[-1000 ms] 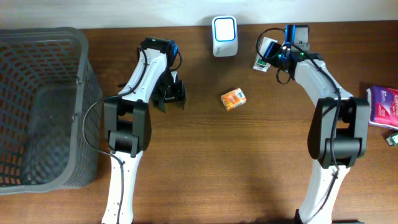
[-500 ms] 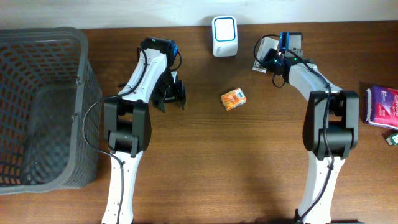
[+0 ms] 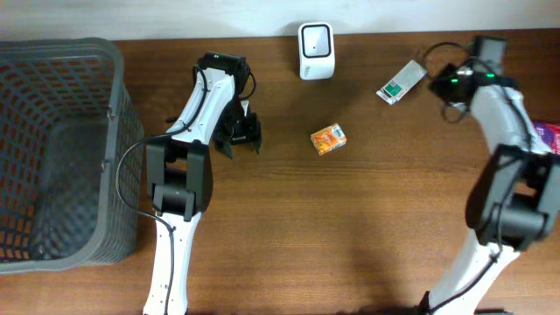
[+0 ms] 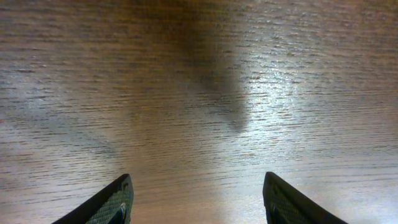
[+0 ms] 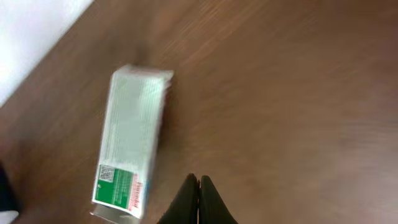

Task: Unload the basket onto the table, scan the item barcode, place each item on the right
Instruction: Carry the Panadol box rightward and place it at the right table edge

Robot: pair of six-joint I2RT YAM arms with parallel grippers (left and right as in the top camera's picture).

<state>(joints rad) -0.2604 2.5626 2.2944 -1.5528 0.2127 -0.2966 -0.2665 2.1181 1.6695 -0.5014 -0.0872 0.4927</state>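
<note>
A white barcode scanner (image 3: 315, 51) stands at the table's back edge. A white-and-green box (image 3: 402, 82) lies flat on the wood to its right, and shows in the right wrist view as the box (image 5: 129, 140) with its printed code facing up. My right gripper (image 5: 199, 186) is shut on nothing, just right of that box and apart from it; in the overhead view the right gripper (image 3: 436, 77) sits beside the box. A small orange box (image 3: 328, 139) lies mid-table. My left gripper (image 3: 238, 140) hangs open over bare wood, and the left gripper (image 4: 198, 202) holds nothing.
A large grey mesh basket (image 3: 52, 149) fills the left side. A pink packet (image 3: 542, 144) and a small green item (image 3: 552, 194) lie at the right edge.
The right arm has swung to the right and its jaws have closed empty. The white-and-green box now lies further right of the scanner. The left arm has not moved.
</note>
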